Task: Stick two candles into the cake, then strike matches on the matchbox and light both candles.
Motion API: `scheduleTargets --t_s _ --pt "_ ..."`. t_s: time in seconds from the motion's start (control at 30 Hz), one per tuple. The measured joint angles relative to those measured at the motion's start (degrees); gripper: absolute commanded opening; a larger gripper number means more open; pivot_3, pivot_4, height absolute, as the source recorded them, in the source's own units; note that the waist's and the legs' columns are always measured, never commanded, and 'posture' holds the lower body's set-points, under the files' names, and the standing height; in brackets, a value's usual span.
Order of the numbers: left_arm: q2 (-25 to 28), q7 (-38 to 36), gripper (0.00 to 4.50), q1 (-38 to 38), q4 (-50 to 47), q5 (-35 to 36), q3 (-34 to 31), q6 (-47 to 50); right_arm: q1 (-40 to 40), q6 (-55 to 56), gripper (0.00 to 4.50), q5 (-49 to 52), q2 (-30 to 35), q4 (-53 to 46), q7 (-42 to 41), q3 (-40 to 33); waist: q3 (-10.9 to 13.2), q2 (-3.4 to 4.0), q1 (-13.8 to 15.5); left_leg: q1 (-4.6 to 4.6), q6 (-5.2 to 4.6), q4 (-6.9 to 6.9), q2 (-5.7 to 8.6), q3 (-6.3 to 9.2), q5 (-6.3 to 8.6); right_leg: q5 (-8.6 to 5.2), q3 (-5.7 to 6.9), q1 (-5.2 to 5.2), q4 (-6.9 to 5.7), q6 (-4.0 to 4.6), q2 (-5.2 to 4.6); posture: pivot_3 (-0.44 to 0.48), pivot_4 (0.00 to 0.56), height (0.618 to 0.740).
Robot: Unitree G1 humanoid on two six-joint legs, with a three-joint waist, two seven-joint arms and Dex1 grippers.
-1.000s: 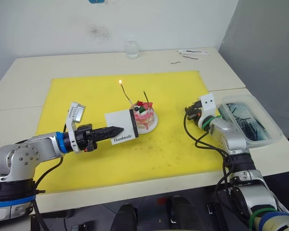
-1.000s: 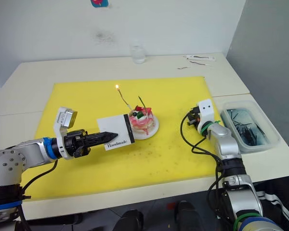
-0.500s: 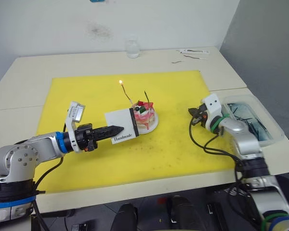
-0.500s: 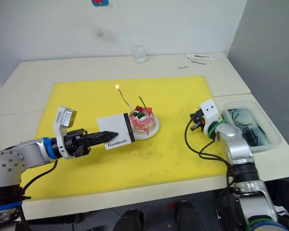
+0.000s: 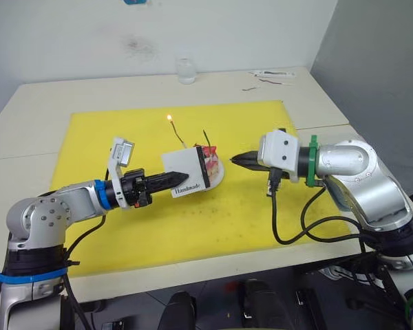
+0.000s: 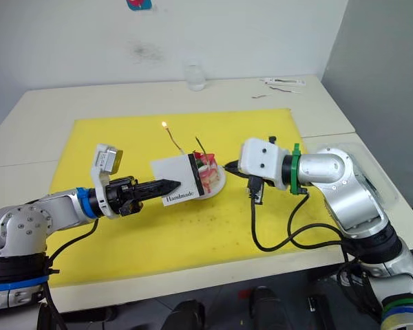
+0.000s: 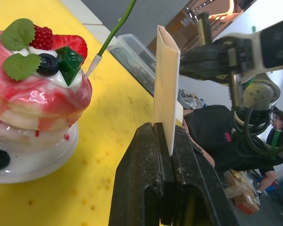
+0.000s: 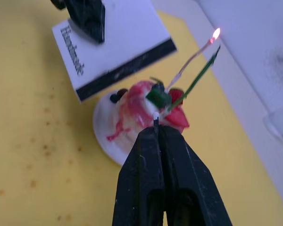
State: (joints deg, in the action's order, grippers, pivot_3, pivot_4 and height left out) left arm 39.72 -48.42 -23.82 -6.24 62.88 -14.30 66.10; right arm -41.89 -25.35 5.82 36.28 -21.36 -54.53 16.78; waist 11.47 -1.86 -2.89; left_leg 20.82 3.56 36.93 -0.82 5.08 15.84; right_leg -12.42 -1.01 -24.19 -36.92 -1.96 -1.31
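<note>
Though flat, matchbox (image 5: pixel 191 173) beside layered cake (image 5: pixel 210 165)

You can read one word, "Handmade", printed in small black letters along the white matchbox (image 5: pixel 186 174) face's 6 o'clock edge.

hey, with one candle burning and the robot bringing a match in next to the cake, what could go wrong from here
The left gripper holds the matchbox upright, close beside the cake; a hard strike could knock the plate.

The right gripper pinches a match close to the cake, so the swipe might hit the frosting.

The lit pale candle leans next to the unlit green candle; bumping either could topple or snuff the flame.
</note>
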Motion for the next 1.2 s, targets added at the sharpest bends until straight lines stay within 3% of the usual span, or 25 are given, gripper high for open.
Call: scheduleTargets --t_s 0.6,1.0,1.1,1.2 --pt "-0.69 -0.15 0.0 -1.59 0.17 0.05 0.46 1.37 -1.63 -0.19 0.04 -4.6 -4.25 -0.76 1.44 4.82 0.0 0.0 0.51 0.02 0.0 0.0 0.01 0.03 0.0 -0.01 0.02 -0.02 0.0 0.01 -0.01 0.0 0.15 0.74" --pt "-1.2 0.32 0.0 -1.6 0.1 1.74 0.44 3.18 -1.71 1.55 0.04 -8.66 -3.63 0.35 0.54 7.16 0.0 0.0 0.51 0.02 0.0 0.0 0.01 0.03 0.0 -0.01 0.02 -0.02 0.0 0.02 -0.01 0.0 0.15 0.74" --pt "-3.46 2.87 0.0 -4.1 0.75 3.99 -0.16 3.74 -1.79 4.79 0.04 -10.56 -0.4 0.34 -2.63 9.27 0.0 -0.01 0.76 0.04 0.0 0.02 0.01 0.06 0.0 0.0 0.05 -0.01 0.01 0.01 -0.02 0.0 0.15 0.74" --pt "-7.1 9.34 0.0 -14.56 5.24 11.18 -4.33 3.27 1.49 6.76 0.04 -10.5 7.73 -2.9 -12.02 12.8 0.08 -0.2 1.98 0.21 0.02 0.11 0.07 0.45 -0.01 0.0 0.33 0.05 0.07 0.0 -0.05 0.0 0.15 0.74"
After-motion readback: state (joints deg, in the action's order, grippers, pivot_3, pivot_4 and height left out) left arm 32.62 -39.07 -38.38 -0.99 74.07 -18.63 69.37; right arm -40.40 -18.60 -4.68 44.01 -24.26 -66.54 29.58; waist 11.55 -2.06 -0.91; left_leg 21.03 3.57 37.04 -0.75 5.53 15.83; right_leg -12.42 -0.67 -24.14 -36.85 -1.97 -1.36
